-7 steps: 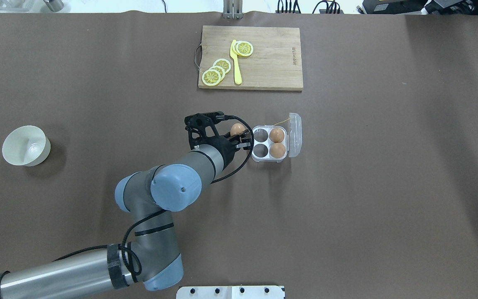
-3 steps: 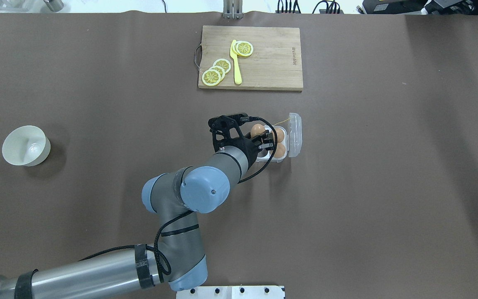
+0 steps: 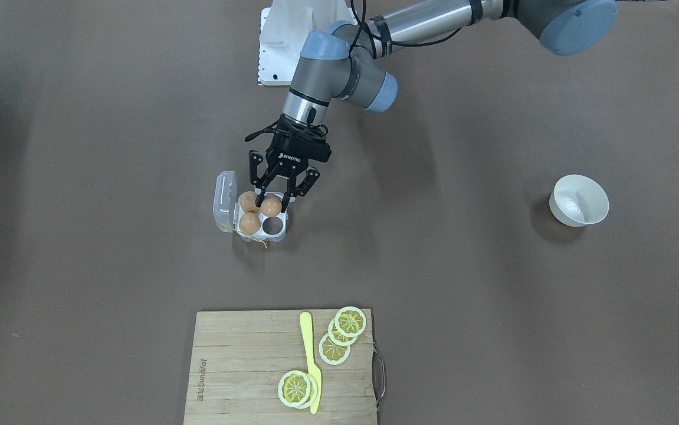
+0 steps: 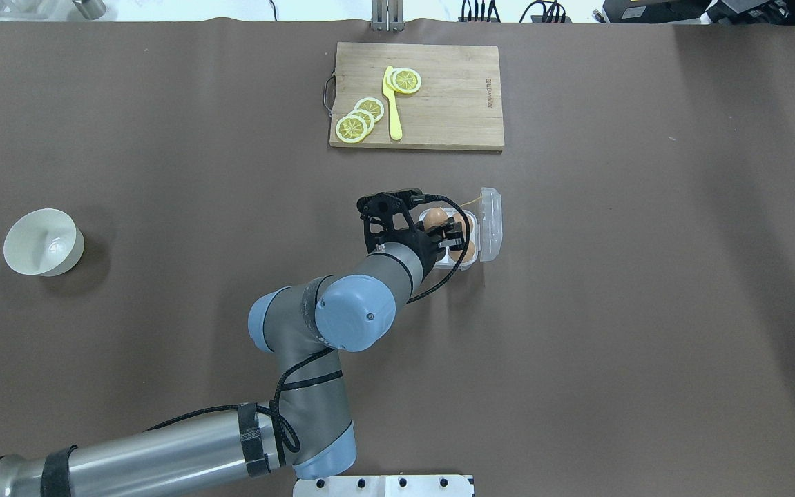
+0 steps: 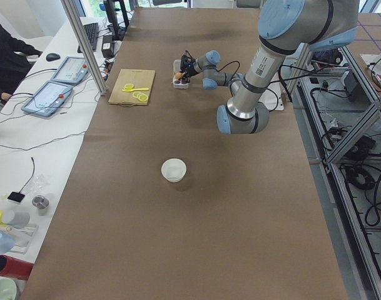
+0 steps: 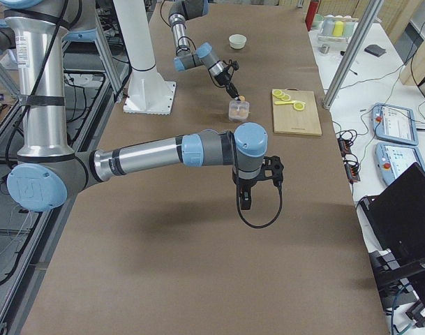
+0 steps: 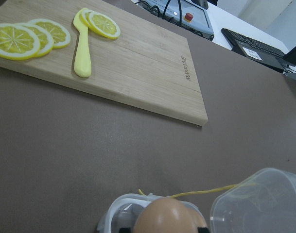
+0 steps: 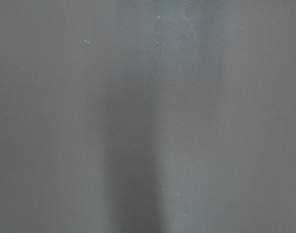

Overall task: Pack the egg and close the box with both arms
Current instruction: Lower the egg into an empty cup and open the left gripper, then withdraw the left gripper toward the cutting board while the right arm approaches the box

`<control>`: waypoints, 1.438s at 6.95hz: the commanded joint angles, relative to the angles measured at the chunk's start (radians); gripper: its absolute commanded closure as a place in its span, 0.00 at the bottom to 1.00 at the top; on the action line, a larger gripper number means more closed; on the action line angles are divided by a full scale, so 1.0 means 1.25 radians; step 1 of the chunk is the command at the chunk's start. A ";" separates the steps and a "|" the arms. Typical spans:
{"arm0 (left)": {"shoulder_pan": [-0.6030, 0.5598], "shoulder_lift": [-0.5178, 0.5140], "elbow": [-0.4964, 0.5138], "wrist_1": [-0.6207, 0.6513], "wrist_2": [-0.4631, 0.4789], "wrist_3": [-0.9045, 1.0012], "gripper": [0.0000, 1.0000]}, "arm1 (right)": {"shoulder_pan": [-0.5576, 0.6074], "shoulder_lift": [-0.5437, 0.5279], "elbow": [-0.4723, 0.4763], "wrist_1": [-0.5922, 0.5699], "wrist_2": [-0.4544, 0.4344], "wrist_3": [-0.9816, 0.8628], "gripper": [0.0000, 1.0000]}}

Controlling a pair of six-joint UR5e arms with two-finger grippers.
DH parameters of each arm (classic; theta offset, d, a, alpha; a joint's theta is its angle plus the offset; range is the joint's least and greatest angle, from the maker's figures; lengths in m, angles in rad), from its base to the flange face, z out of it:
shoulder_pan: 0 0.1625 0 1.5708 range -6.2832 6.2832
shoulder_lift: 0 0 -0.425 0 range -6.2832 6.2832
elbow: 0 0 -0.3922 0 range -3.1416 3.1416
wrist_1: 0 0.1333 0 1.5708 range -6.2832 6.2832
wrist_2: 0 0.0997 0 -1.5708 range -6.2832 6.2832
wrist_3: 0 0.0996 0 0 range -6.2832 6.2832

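- Brown paper is covering the table (image 4: 646,310), and the box (image 3: 283,237) is sitting near its middle with the lid (image 3: 224,198) tipped open so eggs can go in.
- I am watching the left fingers (image 3: 288,200) pinching the egg (image 3: 271,206) by its sides, just above the box's two empty cups; it is over the cup nearer the cutting board.
- Two more eggs (image 3: 249,223) are already filling the cups by the lid.
- The right arm (image 6: 149,153) is hanging well apart, likely kept for closing the lid. I cannot tell if its fingers are apart or together.
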State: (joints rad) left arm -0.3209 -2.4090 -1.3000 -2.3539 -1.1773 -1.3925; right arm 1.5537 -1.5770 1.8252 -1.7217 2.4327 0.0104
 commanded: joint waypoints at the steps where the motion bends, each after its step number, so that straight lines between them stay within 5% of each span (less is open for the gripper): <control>1: -0.001 0.002 -0.003 -0.004 -0.003 0.002 0.03 | 0.000 0.000 0.000 0.000 0.000 0.001 0.00; 5: -0.053 0.004 -0.040 -0.003 -0.036 0.007 0.03 | -0.017 0.020 0.003 0.000 0.022 0.044 0.00; 7: -0.156 0.071 -0.074 0.020 -0.202 0.011 0.03 | -0.065 0.058 0.001 0.000 0.064 0.086 0.00; 8: -0.198 0.112 -0.148 0.062 -0.277 0.011 0.03 | -0.100 0.066 0.000 0.025 0.075 0.119 0.00; 10: -0.284 0.179 -0.358 0.310 -0.424 0.011 0.03 | -0.213 0.068 -0.005 0.257 0.075 0.385 0.00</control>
State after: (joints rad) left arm -0.6081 -2.2320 -1.5989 -2.1444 -1.5934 -1.3792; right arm 1.3737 -1.4953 1.8247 -1.5736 2.5280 0.2920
